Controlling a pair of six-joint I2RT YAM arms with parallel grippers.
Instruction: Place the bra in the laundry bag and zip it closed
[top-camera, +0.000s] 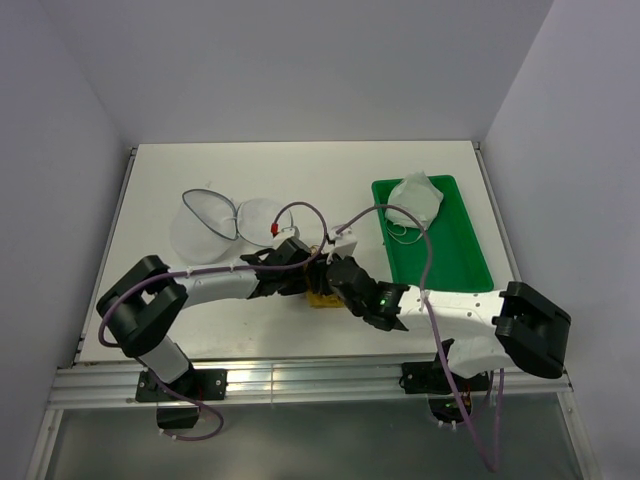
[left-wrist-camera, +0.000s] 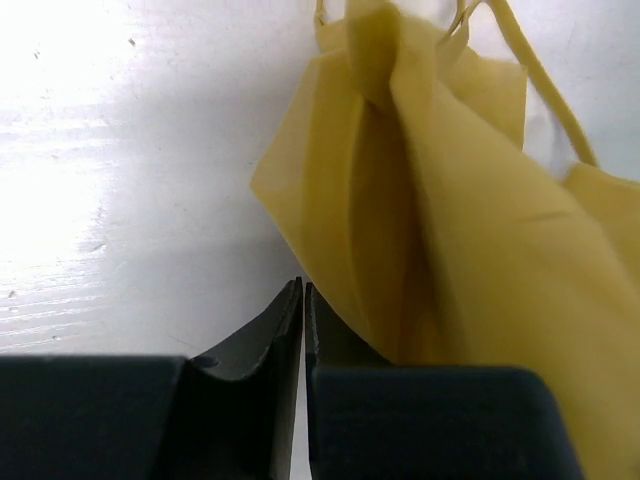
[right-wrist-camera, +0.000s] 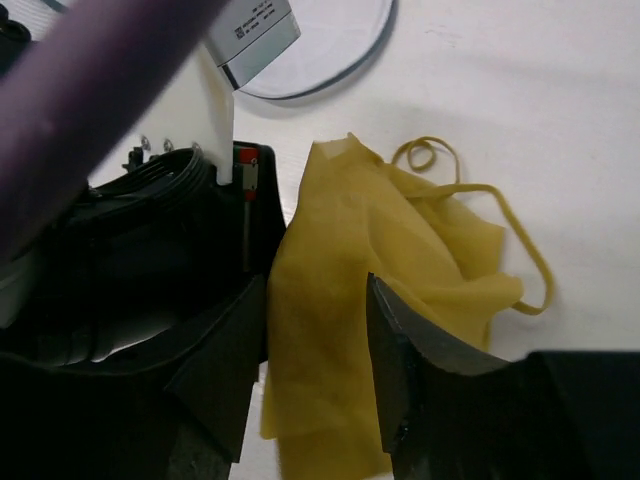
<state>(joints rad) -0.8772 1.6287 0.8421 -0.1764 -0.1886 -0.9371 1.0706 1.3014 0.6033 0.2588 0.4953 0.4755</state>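
Top view: finds the left hand (top-camera: 298, 265) and the right hand (top-camera: 335, 272) tip to tip low over the near part of the white surface (top-camera: 300, 170), with the mustard bra (top-camera: 322, 298) bunched just beneath and between them. Places the laundry bag (top-camera: 212, 225), spread open in two mesh halves, just beyond the left hand, and a green tray (top-camera: 470, 260) carrying a white garment (top-camera: 415, 198) beyond the right hand.

Left wrist view: shows fingers pressed together to a hairline slit with nothing between them, the bra folded against the outer side of one finger, thin straps trailing ahead.

Right wrist view: shows fingers spread wide, bra fabric filling the gap between them, one strap looping off to the side, and the left hand's dark body close alongside.
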